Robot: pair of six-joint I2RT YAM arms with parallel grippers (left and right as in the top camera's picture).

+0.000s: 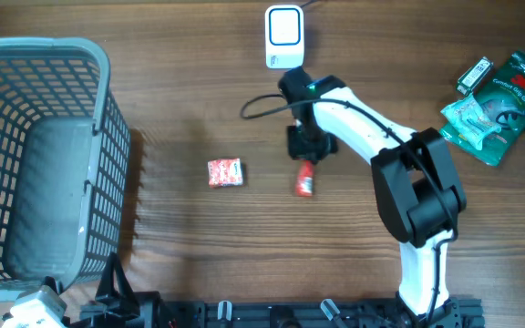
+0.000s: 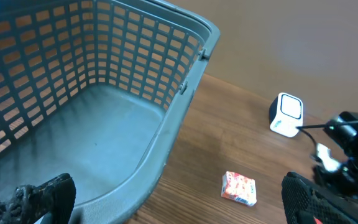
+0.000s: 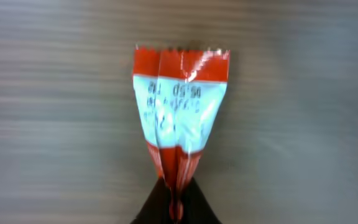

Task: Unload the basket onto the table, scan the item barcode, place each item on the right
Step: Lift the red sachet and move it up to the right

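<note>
Overhead, right jaws hang over the red sachet (image 1: 304,179) at the middle of the bench (image 1: 180,255), near the scanner (image 1: 283,36). Left wrist: left jaws gape idle by the basket (image 2: 104,56). Right wrist: right jaws pinch the sachet's crimped end, probably leaving its printed face free.

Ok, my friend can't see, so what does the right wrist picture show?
The right pincer pinches the lower end of a red and pale blue packet, seen against a brown wooden table. Dark print on its pale middle is too blurry to read.
</note>
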